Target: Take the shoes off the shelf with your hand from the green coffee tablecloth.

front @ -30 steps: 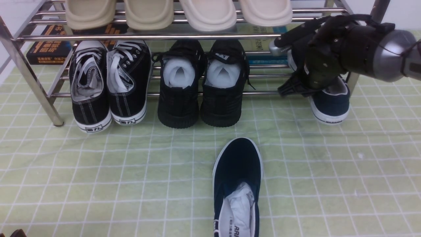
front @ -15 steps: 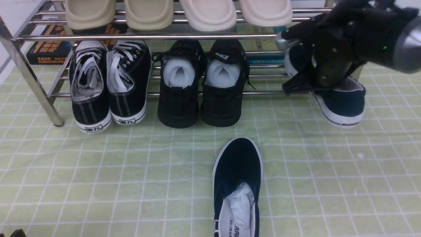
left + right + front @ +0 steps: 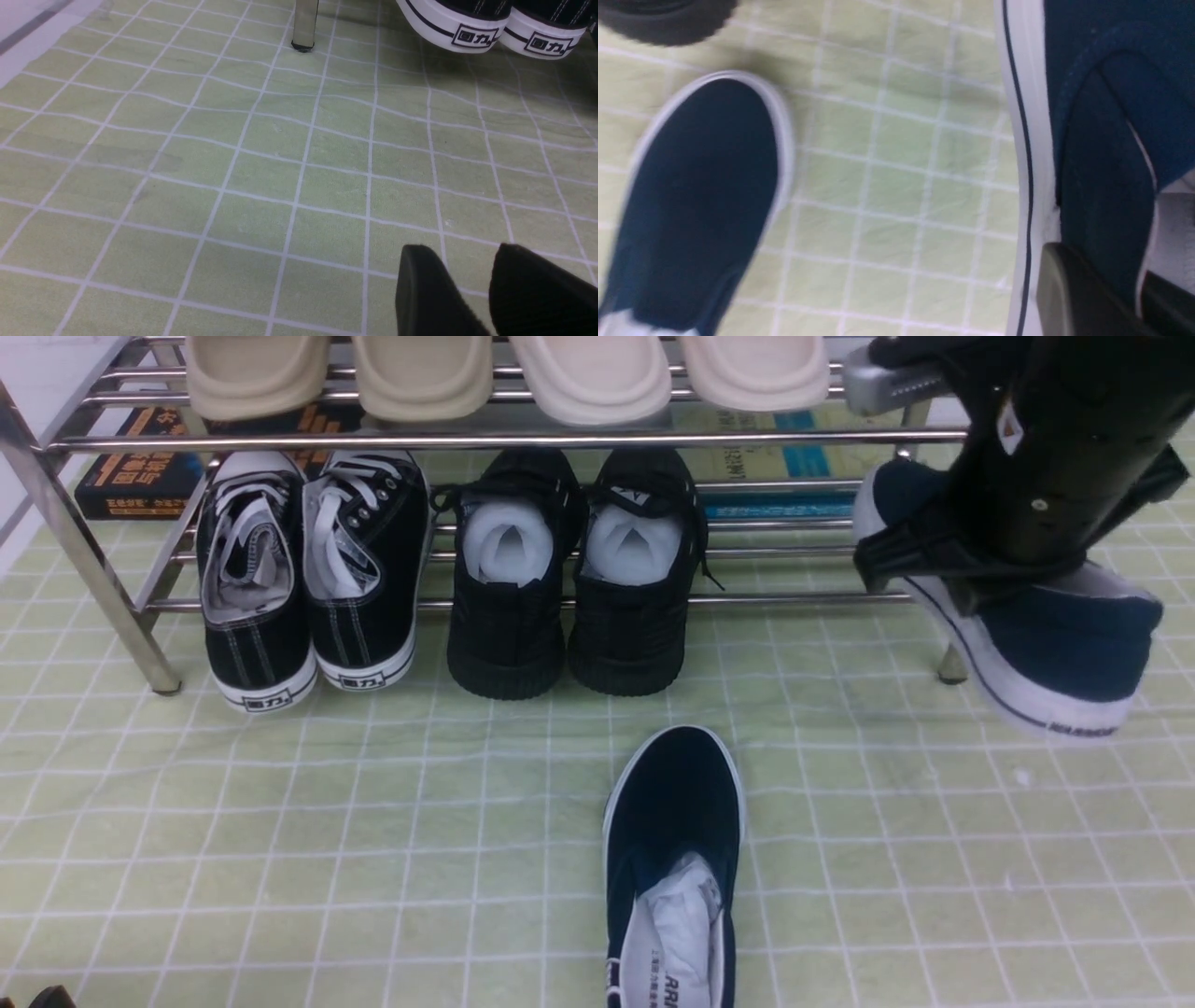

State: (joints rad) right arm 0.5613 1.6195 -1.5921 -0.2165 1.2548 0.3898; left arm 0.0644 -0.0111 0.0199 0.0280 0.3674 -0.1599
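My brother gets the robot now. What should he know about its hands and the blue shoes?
Left gripper: open, empty, over the pale green grid-lined tablecloth.
Right gripper: shut on the side wall of one navy canvas slip-on with white sole, held tilted in the air at the right end of the shiny steel-tube shoe rack.
Done: the other navy slip-on lies on the cloth in front of the rack.
Left: probably set the held shoe down beside it, then let go.
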